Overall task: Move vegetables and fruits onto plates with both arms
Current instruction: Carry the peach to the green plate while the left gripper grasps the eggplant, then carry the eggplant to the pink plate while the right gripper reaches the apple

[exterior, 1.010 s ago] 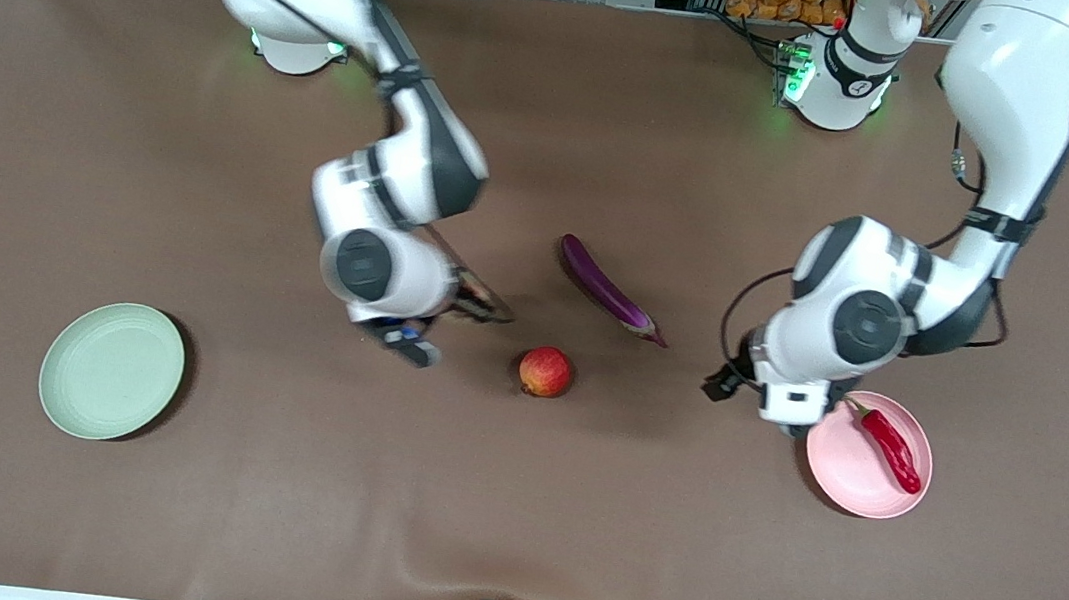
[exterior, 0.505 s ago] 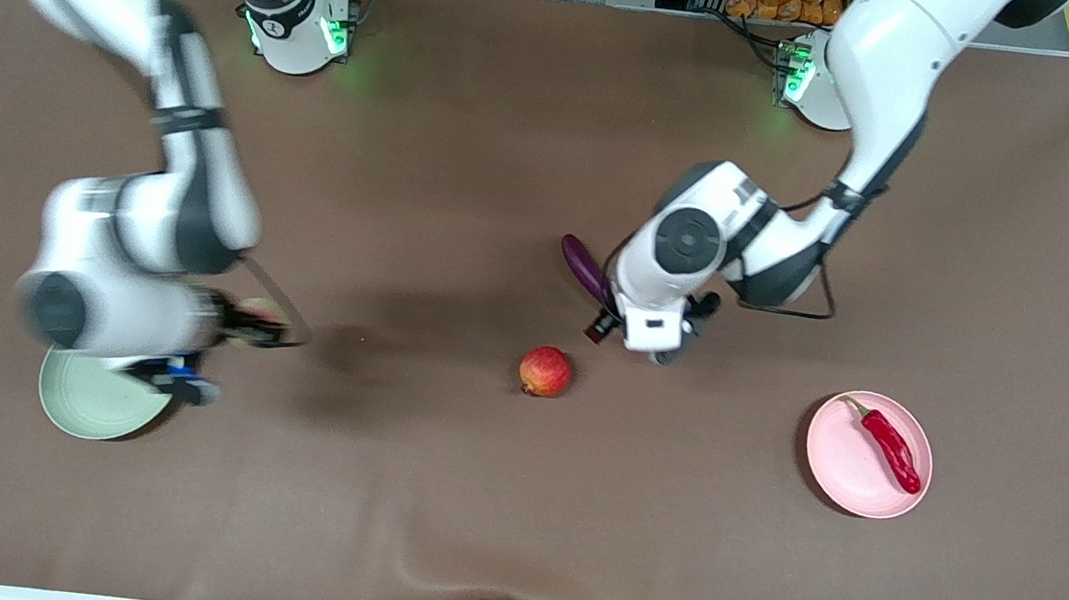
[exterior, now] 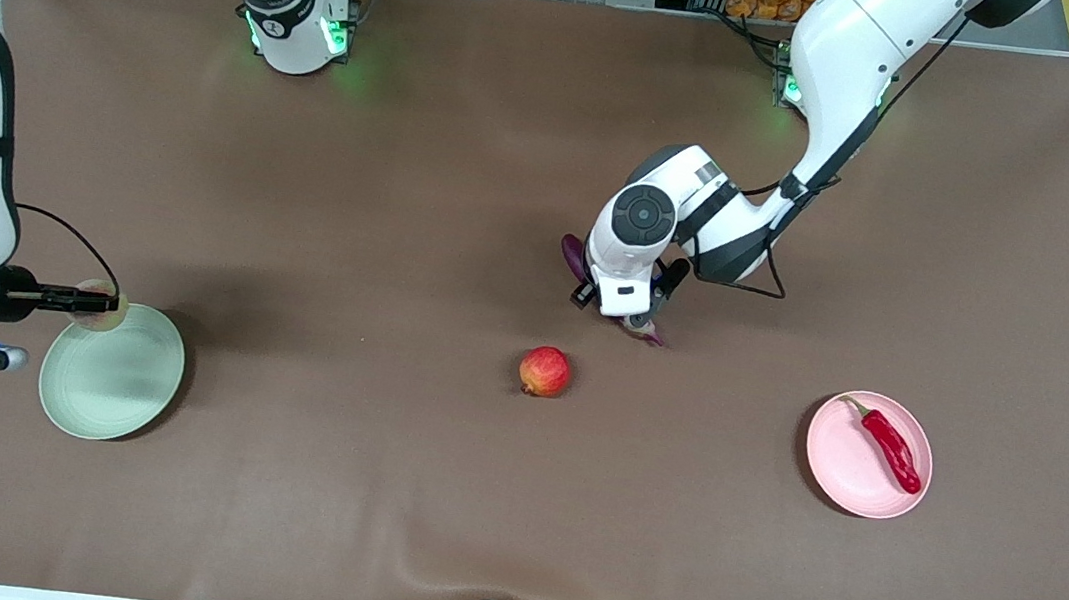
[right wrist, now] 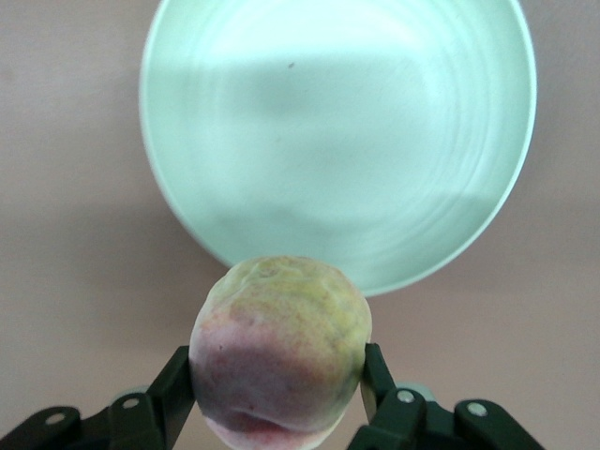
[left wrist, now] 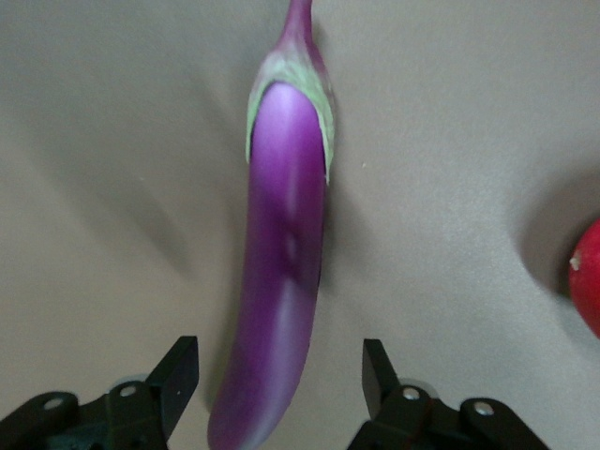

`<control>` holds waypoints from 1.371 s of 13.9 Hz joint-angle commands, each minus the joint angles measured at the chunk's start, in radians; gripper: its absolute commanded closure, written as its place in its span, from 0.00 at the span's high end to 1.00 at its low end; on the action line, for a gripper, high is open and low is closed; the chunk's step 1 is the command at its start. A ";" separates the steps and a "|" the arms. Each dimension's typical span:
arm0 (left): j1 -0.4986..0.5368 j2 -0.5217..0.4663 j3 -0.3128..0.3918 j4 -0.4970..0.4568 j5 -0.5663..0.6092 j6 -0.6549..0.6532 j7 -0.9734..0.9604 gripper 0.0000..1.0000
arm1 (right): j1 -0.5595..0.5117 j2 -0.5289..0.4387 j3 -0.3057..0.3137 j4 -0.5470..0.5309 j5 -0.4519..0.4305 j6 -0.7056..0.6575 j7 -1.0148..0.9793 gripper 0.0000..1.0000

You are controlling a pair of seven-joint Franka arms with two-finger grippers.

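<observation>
Right gripper [right wrist: 278, 384]: its two black fingers pinch the dull pale green round fruit with a pink blush [right wrist: 279, 352], held in the air over the edge of the pale mint green round matte plate [exterior: 112, 372]; that plate sits toward the right arm's end of the brown table [exterior: 373, 483].
Left gripper [left wrist: 279, 389]: low over the long slim glossy purple eggplant [left wrist: 284, 267], jaws spread, one black finger [left wrist: 178, 375] on each side of the eggplant's body, with a gap to each.
Eggplant: lying flat near the middle of the table, its green-capped stem end pointing away from the gripper in the left wrist view.
Red-orange apple-like round fruit [exterior: 545, 371]: on the bare table, nearer the front camera than the eggplant, close to it but apart.
Pale pink round matte plate [exterior: 868, 454]: toward the left arm's end of the table.
Wrinkled red chili pepper with a green stem [exterior: 888, 445]: lying in the pink plate.
</observation>
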 commanded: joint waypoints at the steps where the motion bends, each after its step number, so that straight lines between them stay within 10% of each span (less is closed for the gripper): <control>1: -0.012 -0.010 0.011 -0.074 -0.001 0.104 -0.018 0.75 | -0.005 0.056 0.025 0.005 -0.009 0.076 -0.011 0.00; 4: -0.016 0.030 0.012 -0.085 0.015 0.164 -0.020 0.68 | -0.016 0.076 0.025 0.005 -0.003 0.087 -0.029 0.00; 7: -0.016 0.027 0.012 -0.080 0.022 0.164 -0.020 0.00 | -0.030 0.110 0.025 0.006 -0.001 0.149 -0.031 0.03; 9: -0.014 0.018 0.012 -0.082 0.022 0.163 -0.018 0.00 | -0.034 0.112 0.026 0.006 -0.001 0.147 -0.027 0.51; 10: -0.012 0.013 0.012 -0.078 0.022 0.161 -0.017 0.00 | -0.036 0.112 0.028 0.006 0.002 0.141 -0.026 0.99; 19: 0.220 -0.160 0.011 0.161 0.051 -0.241 0.326 0.00 | 0.021 0.084 0.043 0.173 0.103 -0.188 0.104 1.00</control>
